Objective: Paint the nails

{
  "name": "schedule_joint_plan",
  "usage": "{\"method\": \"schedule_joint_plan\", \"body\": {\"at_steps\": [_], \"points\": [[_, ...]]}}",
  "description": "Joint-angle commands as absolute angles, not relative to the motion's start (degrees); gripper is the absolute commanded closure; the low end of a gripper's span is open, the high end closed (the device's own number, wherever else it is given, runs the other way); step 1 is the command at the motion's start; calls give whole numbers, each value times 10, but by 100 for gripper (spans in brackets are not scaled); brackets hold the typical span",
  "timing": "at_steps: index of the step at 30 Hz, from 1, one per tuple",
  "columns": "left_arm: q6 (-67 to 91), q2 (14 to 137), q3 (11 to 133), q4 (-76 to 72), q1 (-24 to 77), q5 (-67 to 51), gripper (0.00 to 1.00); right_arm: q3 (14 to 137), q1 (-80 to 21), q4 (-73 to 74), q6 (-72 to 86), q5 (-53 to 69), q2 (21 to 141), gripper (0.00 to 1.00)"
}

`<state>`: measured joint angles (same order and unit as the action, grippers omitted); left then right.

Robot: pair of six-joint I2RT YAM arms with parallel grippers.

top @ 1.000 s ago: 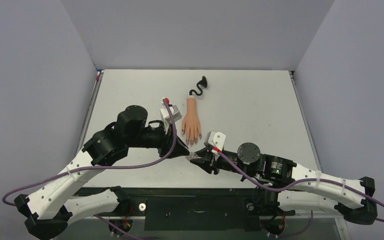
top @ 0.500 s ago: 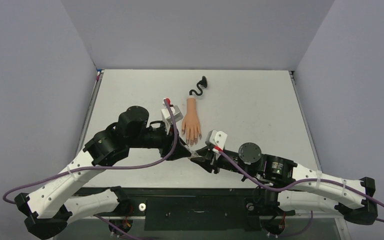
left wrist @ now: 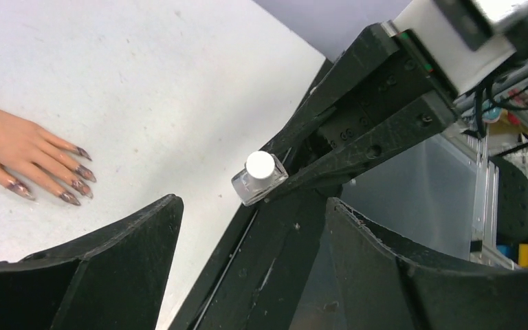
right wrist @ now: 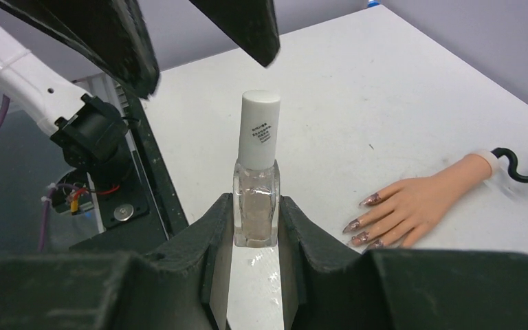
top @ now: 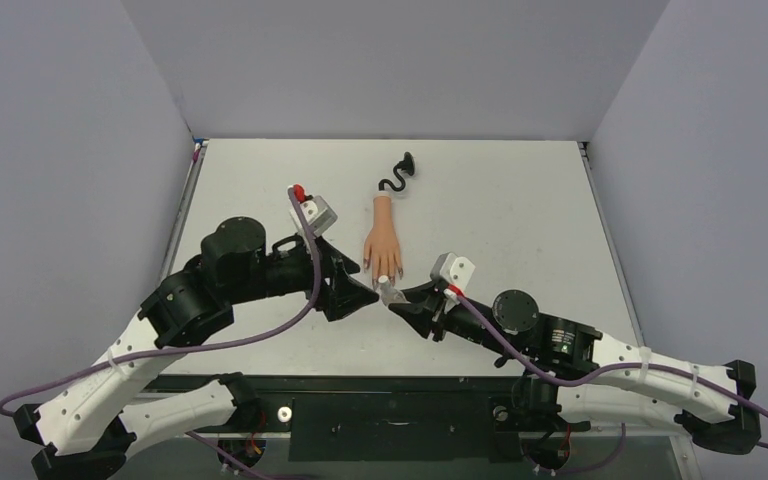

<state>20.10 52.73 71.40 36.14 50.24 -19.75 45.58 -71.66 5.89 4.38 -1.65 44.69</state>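
Note:
The peach mannequin hand [top: 383, 243] lies palm down mid-table, its curly black stem [top: 398, 178] pointing away. Its dark purplish nails [top: 386, 276] point toward the arms; they also show in the left wrist view [left wrist: 77, 177] and the right wrist view [right wrist: 359, 223]. My right gripper [right wrist: 256, 207] is shut on the glass body of a clear polish bottle [right wrist: 256, 206], held upright with its white cap [right wrist: 260, 134] on. The bottle [top: 391, 291] sits just below the fingertips. My left gripper [left wrist: 253, 201] is open and empty, a little back from the cap [left wrist: 260, 165].
The white table [top: 520, 210] is walled by grey panels on three sides. The two grippers nearly meet close to the near edge [top: 360, 372]. The left arm's fingers [right wrist: 134, 41] hang above the bottle in the right wrist view.
My left gripper has opened, let go of the bottle's cap and drawn back to the left. The right gripper has carried the bottle slightly further from the near edge, up to the fingertips.

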Motion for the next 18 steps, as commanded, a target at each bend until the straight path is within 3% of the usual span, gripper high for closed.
{"method": "schedule_joint_plan", "body": {"at_steps": [1, 10, 18], "points": [[216, 482, 698, 270, 505, -152, 29, 446, -714, -15, 68, -86, 427, 100], [241, 457, 620, 131, 505, -177, 45, 456, -715, -27, 96, -110, 418, 100], [264, 467, 592, 68, 506, -174, 47, 469, -715, -21, 105, -117, 428, 100]]}}
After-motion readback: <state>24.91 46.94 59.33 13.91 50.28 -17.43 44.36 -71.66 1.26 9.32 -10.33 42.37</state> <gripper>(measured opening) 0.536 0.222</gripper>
